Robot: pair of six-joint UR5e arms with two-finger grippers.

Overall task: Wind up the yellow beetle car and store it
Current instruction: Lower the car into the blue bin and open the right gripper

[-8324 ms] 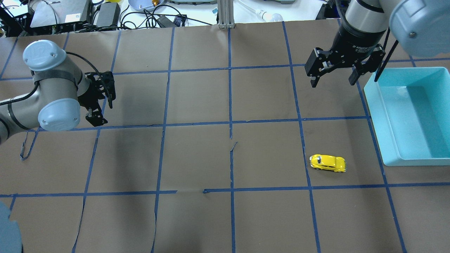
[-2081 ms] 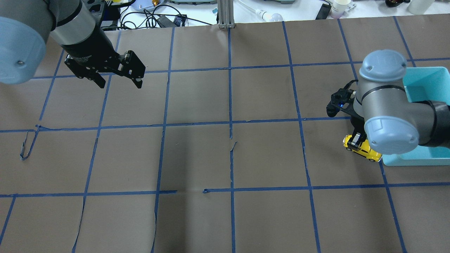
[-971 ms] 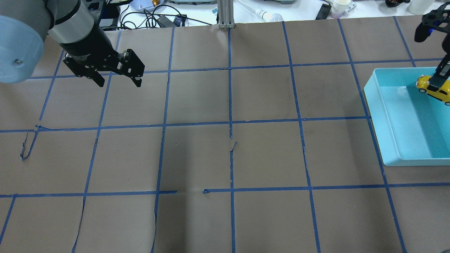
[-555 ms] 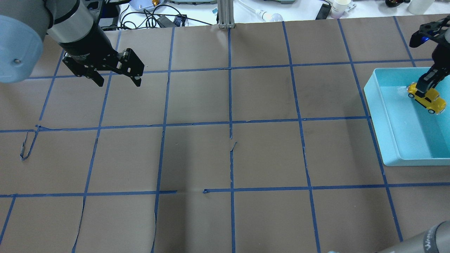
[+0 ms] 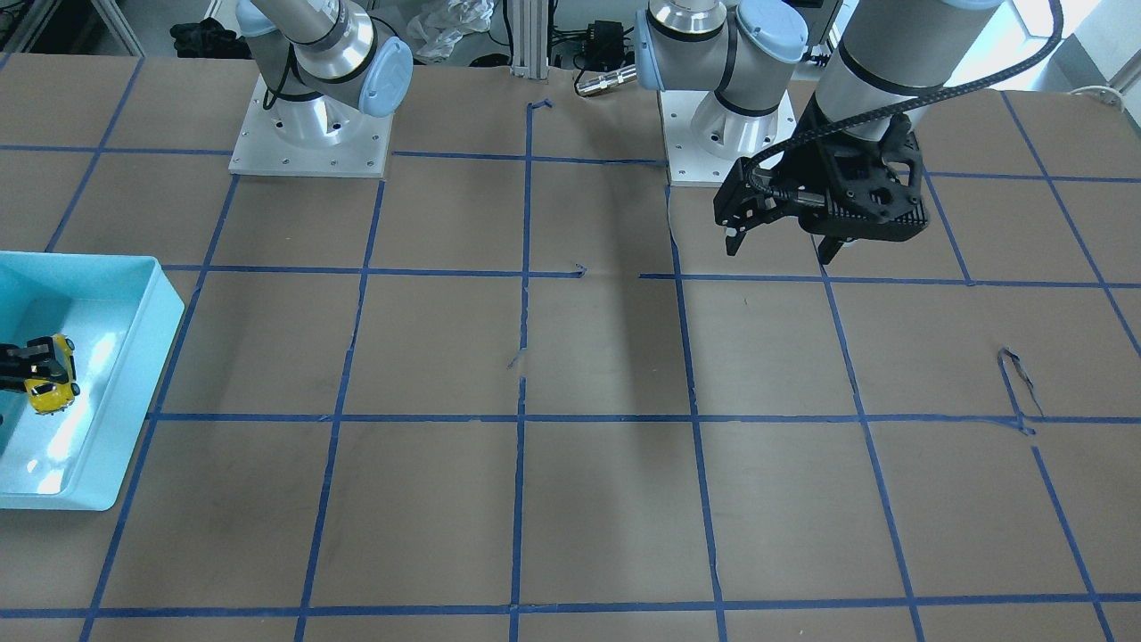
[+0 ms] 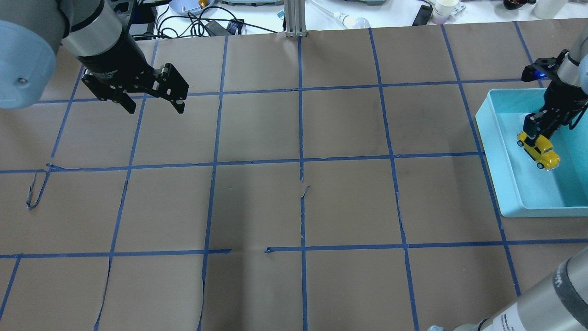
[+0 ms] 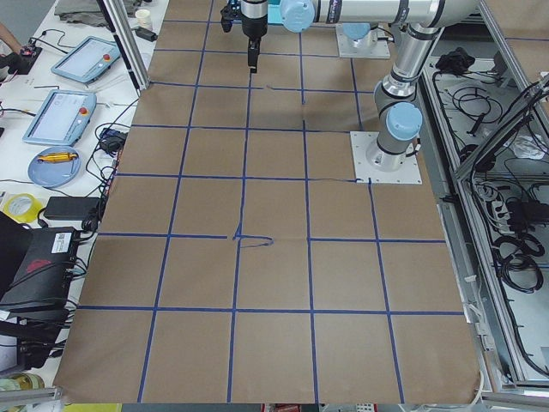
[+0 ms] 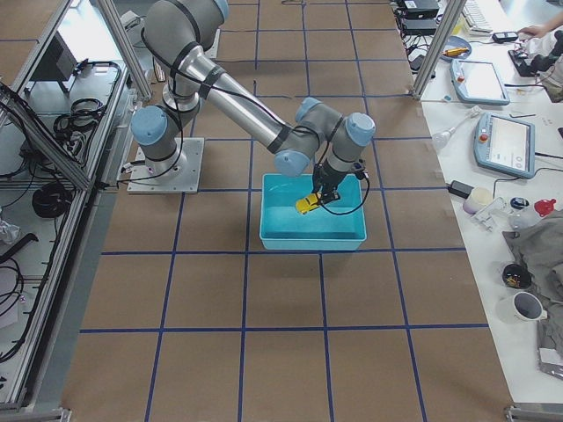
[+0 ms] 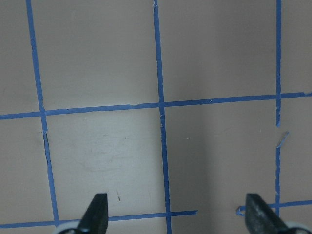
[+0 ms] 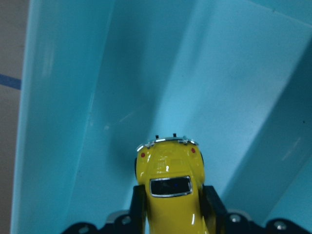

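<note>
The yellow beetle car [image 6: 541, 152] is inside the teal bin [image 6: 486, 138], gripped across its sides by my right gripper [image 6: 534, 128], which is shut on it. In the right wrist view the car [image 10: 169, 181] sits between the two black fingers [image 10: 138, 202] over the bin's floor. I cannot tell whether it touches the floor. The car also shows in the front-facing view [image 5: 50, 378] and in the exterior right view [image 8: 309, 203]. My left gripper [image 6: 155, 106] is open and empty, hovering over the far left of the table.
The bin [image 5: 166, 308] stands at the table's right edge about midway between the robot's side and the far side. Brown paper with a blue tape grid covers the table. A loose curl of tape [image 6: 33, 192] lies at the left. Cables and clutter lie beyond the far edge.
The right gripper took the car from the table and carried it over the bin. In the last second it moved lower and toward the bin's middle. The left gripper has moved higher.
</note>
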